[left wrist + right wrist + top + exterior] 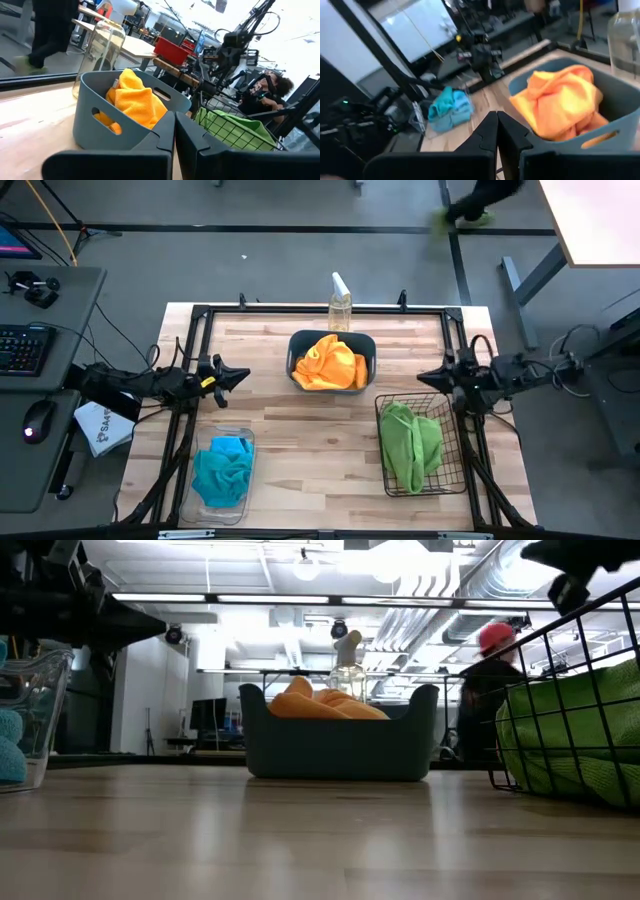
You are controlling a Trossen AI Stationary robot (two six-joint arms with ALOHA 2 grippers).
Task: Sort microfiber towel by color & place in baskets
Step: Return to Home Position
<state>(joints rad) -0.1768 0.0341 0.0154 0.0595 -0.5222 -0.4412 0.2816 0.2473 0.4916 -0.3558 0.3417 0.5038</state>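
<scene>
Clear spray bottle (340,307), keyboard (22,348), mouse (37,420)

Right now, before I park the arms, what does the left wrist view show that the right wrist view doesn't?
Only the left wrist view shows the green towel in the wire basket, and a seated person beyond the table. Only the right wrist view shows the blue towel in the clear bin. Both show the yellow towel in the teal tub, the spray bottle next to it, and that arm's own tool shut: the left tool and the right tool.
</scene>
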